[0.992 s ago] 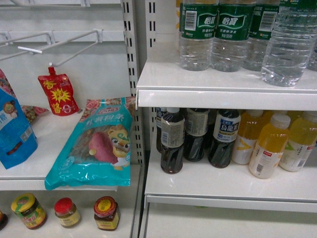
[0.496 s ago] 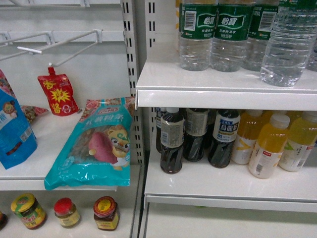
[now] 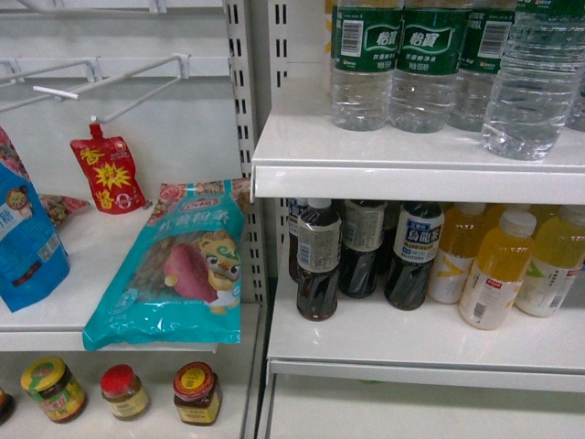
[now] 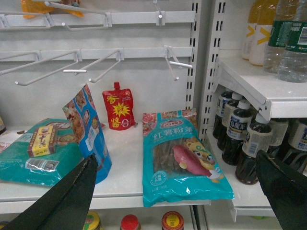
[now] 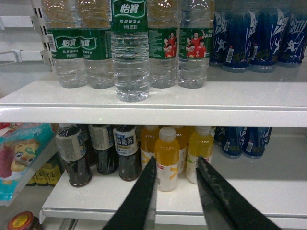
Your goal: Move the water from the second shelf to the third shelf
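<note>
Several bottles of water (image 5: 130, 52) with green labels stand on the upper white shelf (image 5: 201, 101); one is forward of the row, near the shelf's front edge. The same water (image 3: 539, 78) shows at the top right of the head view and as water (image 4: 293, 45) in the top right corner of the left wrist view. My right gripper (image 5: 176, 161) is open, lower than that shelf and in front of the shelf below, with nothing between its fingers. My left gripper (image 4: 175, 157) is wide open in front of the left-hand bay and holds nothing. Neither gripper shows in the head view.
The shelf below (image 5: 268, 189) holds dark tea bottles (image 5: 125, 152), yellow drink bottles (image 5: 166, 159) and blue bottles (image 5: 244, 141). In the left bay lie a teal snack bag (image 3: 174, 274), a red pouch (image 3: 108, 169) and a blue bag (image 4: 88, 129). Wire hooks (image 4: 175, 63) jut out above. Jars (image 3: 195, 393) stand lower down.
</note>
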Controlling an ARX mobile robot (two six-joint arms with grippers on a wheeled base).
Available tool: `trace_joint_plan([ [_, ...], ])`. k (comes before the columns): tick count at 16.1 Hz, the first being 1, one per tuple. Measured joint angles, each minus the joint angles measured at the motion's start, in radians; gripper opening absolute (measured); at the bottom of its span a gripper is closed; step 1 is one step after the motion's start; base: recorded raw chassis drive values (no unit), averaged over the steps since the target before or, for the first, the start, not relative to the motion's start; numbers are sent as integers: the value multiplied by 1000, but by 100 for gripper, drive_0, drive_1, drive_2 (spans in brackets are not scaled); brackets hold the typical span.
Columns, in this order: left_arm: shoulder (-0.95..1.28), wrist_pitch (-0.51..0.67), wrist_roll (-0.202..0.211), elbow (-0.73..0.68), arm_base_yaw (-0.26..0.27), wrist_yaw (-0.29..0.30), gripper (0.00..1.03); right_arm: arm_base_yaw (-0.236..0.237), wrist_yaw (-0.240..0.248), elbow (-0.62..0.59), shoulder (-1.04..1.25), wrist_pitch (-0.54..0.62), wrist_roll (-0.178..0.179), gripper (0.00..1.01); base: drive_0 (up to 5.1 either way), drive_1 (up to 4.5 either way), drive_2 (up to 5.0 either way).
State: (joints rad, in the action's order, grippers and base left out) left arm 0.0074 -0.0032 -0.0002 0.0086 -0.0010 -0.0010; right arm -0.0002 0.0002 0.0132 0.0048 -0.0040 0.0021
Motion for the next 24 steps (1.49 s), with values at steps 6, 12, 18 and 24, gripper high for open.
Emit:
trace_joint_plan([
  [6, 0, 0, 0, 0, 0, 0, 98, 0, 0, 0, 0, 0, 0, 98, 0, 0, 0],
  [12, 0, 0, 0, 0, 0, 0, 98, 0, 0, 0, 0, 0, 0, 98, 0, 0, 0],
  [18, 0, 2, 0, 0, 0, 0, 98, 0, 0, 0, 0, 2, 0, 98, 0, 0, 0],
  [24, 0, 1, 0, 0, 0, 0, 98, 0, -1, 0, 0, 0, 0, 98, 0, 0, 0],
])
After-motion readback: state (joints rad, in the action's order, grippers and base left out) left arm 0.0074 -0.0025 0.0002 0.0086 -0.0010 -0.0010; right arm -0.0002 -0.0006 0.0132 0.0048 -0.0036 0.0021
